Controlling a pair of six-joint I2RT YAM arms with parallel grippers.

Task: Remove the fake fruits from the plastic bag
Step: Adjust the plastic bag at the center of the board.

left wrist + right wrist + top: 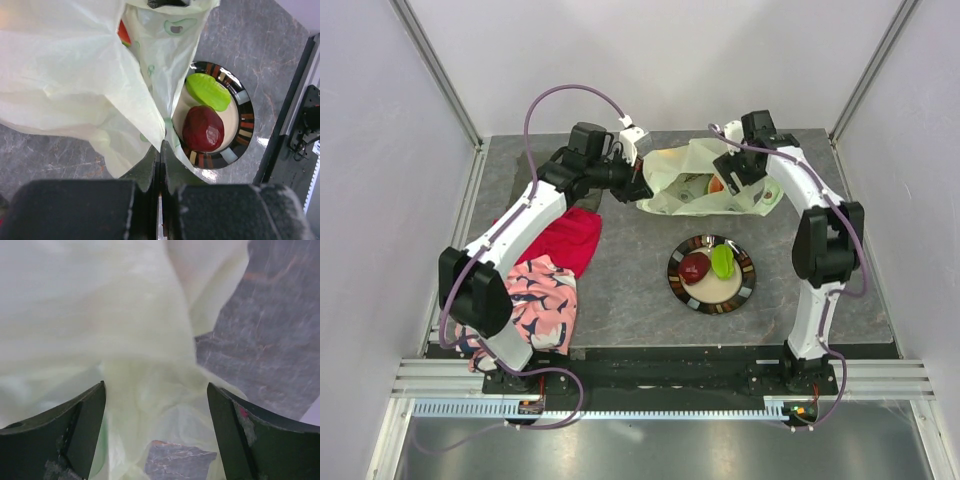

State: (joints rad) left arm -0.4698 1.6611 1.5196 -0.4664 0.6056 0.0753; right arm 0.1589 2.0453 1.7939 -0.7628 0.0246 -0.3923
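on the grey table (pixel 640 300), the pale-green plastic bag (pixel 690 190) lies at the far middle, with a reddish fruit (pixel 123 32) showing inside. the left gripper (pixel 160 150) is clamped tight on the bag's edge. the right gripper (pixel 156 385) hovers spread wide over its crumpled film, holding nothing. nearer, the striped plate (pixel 748 285) carries a dark red apple (pixel 694 267) and a green piece (pixel 723 260), side by side.

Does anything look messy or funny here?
Only a bit. The bag lies crumpled at the far end, its edge pinched in the left pincer. A red cloth and a pink cloth sit bunched on the left. Nothing looks spilled or broken.
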